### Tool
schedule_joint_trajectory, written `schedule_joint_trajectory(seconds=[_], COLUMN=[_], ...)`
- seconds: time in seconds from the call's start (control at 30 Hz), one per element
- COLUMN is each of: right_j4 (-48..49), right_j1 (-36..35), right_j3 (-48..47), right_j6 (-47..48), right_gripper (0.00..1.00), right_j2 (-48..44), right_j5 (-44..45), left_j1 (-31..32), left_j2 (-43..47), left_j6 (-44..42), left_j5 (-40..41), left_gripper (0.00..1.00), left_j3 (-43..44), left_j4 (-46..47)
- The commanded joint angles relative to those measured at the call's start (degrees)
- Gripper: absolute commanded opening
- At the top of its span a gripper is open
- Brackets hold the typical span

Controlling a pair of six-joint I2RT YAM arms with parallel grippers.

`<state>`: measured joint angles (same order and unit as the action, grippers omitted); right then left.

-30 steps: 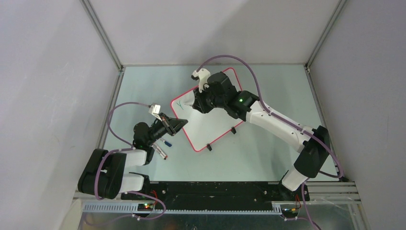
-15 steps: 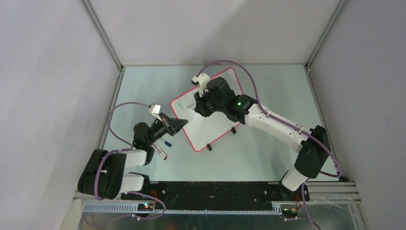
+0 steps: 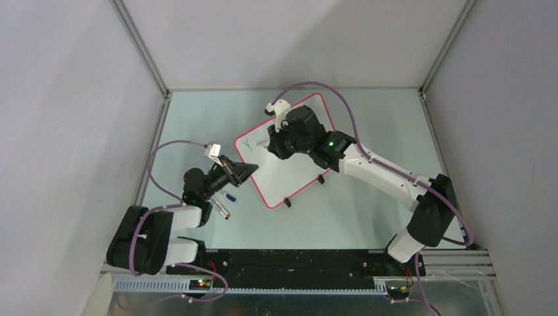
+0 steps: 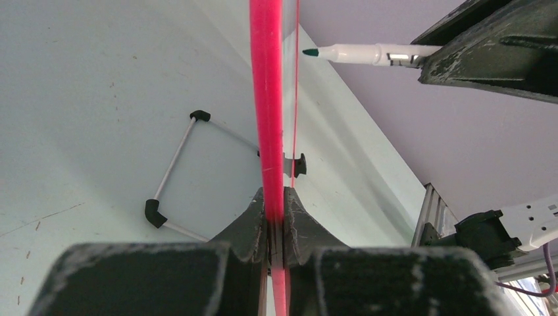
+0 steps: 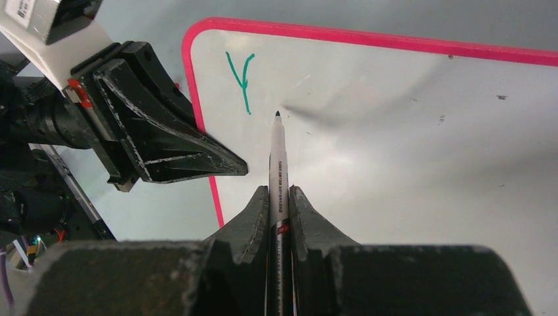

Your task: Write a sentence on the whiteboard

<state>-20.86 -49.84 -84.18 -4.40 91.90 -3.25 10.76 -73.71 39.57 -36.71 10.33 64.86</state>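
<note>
Here the whiteboard (image 3: 279, 179) stands tilted on the pale green table (image 3: 368, 131), a little left of the middle; its long axis runs on a diagonal, from the near left to the far right, and the writing face looks upward. The board is a glossy white rectangle with rounded corners and a thin red-pink rim; the surface gives soft reflections and shows a few small dark specks (image 5: 395, 131). Two small black clip feet (image 3: 287, 203) sit on its near long edge.

The left gripper (image 3: 249, 170) is closed on the rim of the short left edge; in the left wrist view the black, rough fingers (image 4: 250, 227) pinch the red-pink edge (image 4: 266, 99), which is seen edge-on.

The right gripper (image 5: 279, 191) is closed on a slim white marker (image 5: 278, 158); the marker points away from the wrist, toward the left part of the board, and its dark green tip stands very near the surface, just beside a green mark (image 5: 243, 82) shaped like a Y; whether the tip touches, I cannot tell.

On the table near the left arm lie three more pens (image 3: 224, 203), one with a blue end.
</note>
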Motion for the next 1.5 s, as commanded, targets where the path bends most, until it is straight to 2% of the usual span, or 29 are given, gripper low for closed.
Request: schedule_joint_trajectory(seconds=[0.0, 0.4, 1.47], right_j4=[3.9, 5.9, 4.3], right_j1=[0.3, 0.3, -0.5], right_j3=[1.9, 2.4, -1.7], right_j6=[0.6, -0.7, 0.2], right_gripper=[0.0, 0.0, 0.0], right_j2=[-3.4, -3.5, -1.3], right_j5=[1.6, -0.6, 1.4], left_j1=[0.2, 0.7, 1.7], left_j2=[1.6, 1.7, 2.6], left_j6=[-5.8, -6.2, -7.6], left_j5=[1.4, 1.7, 2.4], left_gripper=[0.04, 0.04, 0.04], left_j3=[0.5, 0.5, 0.8], left_j4=[-2.4, -2.5, -4.9])
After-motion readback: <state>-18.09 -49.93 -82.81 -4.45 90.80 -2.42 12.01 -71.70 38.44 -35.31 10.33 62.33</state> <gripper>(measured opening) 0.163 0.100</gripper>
